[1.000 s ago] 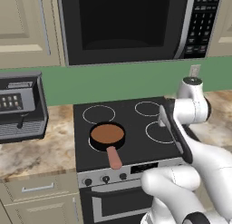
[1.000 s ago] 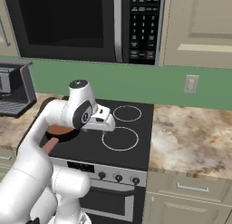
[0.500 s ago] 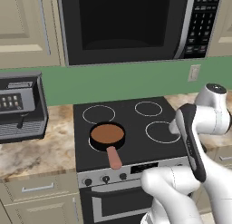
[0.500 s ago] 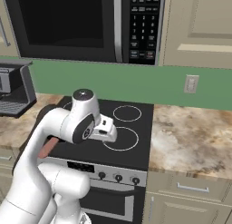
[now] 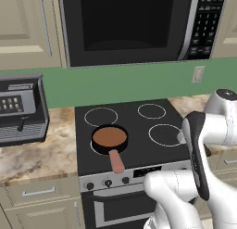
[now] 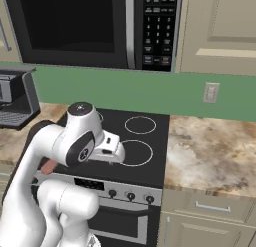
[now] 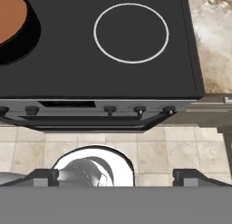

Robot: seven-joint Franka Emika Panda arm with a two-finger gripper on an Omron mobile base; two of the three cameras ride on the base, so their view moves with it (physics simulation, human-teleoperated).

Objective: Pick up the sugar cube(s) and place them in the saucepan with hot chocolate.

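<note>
The saucepan (image 5: pixel 109 138) is small, round and black with brown liquid in it. It stands on the stove's front left burner, its short pink handle (image 5: pixel 117 161) pointing toward the stove's front edge. In the hand view the saucepan (image 7: pixel 10 23) is cut off at the top left. My gripper (image 7: pixel 117 177) is open, its two dark fingertips (image 7: pixel 43 177) spread wide with nothing between them. It hangs over the stove's front edge, looking down at the front right burner ring (image 7: pixel 131 33). The sugar cubes are out of view.
A black coffee machine (image 5: pixel 18 113) stands on the left counter. A microwave (image 5: pixel 125 24) hangs above the stove. Knobs (image 7: pixel 108 109) line the stove front. A marbled counter (image 6: pixel 210 146) lies right of the stove, under a wall outlet (image 6: pixel 211 93).
The arm has drawn back, carrying the hand from over the stove toward its front edge. The gripper stays open. The saucepan has not moved.
</note>
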